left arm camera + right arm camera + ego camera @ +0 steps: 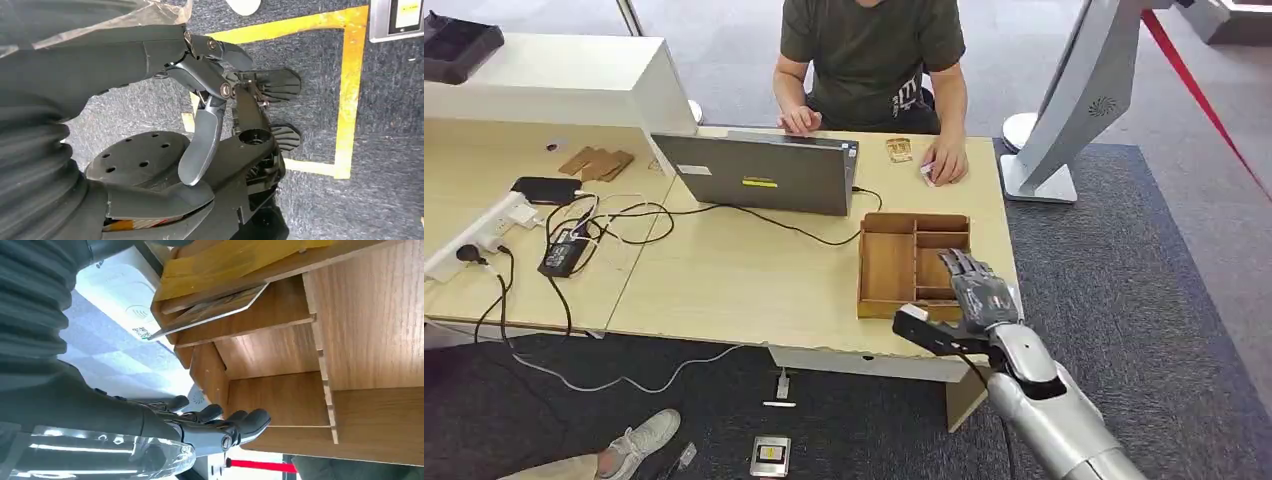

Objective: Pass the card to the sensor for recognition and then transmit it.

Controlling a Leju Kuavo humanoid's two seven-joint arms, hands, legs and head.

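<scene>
The right hand (980, 290) hovers over the near right corner of the wooden tray (886, 268), at about 5 o'clock from the laptop (759, 172), fingers apart and holding nothing. In the right wrist view the fingers (220, 421) reach along the tray's outer wall, beside an empty compartment. The card (212, 310) leans tilted in a narrow compartment of the tray, propped against a divider (its face is too oblique to read). The left hand (210, 100) hangs low beside the robot's body, over the carpet, fingers loosely curled around nothing that can be seen.

Step in hand, as judged: reaching for the card; pickup not yet made. To do it well, the hand should travel over the dividers toward the card's compartment and close thumb and finger on the card's raised free edge, since the slot looks too tight for a broad grasp. The tray seems light and could slide if pushed sideways, so lifting straight up is safer. A white pad (120, 297) just beside the tray, on the side where the card leans, may be the sensor; this cannot be confirmed.

Surface and room: a pale wooden desk (744, 280) carrying cables, a power strip (479, 232) at 9 o'clock and a phone (546, 189). A person (869, 60) sits at 12 o'clock behind the laptop. The floor is dark carpet; a white stand (1074, 100) rises at 2 o'clock.
</scene>
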